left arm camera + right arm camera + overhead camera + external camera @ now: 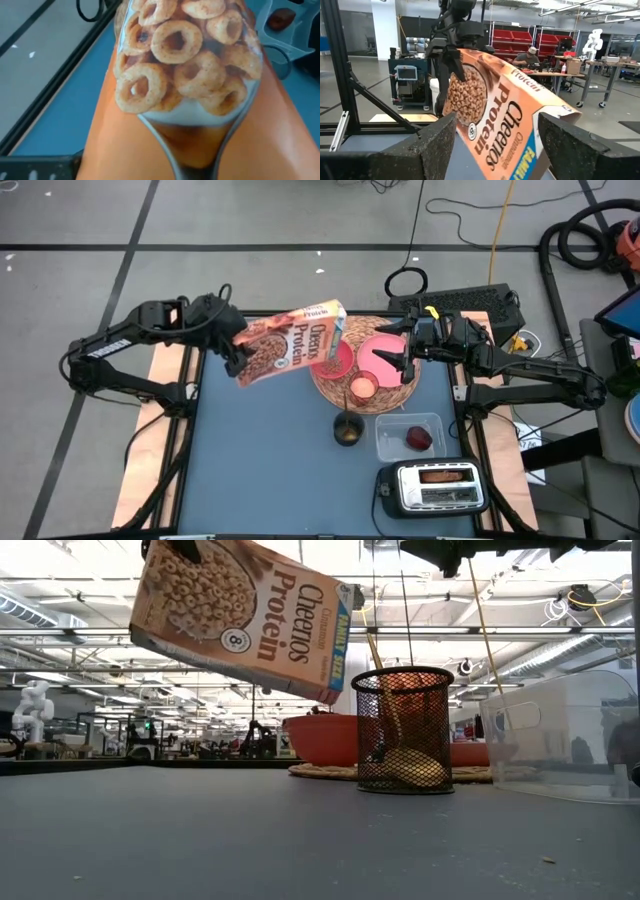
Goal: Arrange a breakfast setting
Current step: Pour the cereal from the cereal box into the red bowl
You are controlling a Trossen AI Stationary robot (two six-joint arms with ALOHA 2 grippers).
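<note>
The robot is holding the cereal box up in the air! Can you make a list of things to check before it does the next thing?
1. Left gripper has the cereal box: ok, it grips the box by one end, held off the table and tilted.
2. Box's top end is over the bowl: ok in the view from above.
3. Box is open for pouring: cannot tell.
4. Right gripper is out of the way: not ok, it hangs open over the mat, close to the box's top end.
5. Bowl sits on the mat: ok, beside the plate and cup.
6. Cereal in the bowl yet: cannot tell.
</note>
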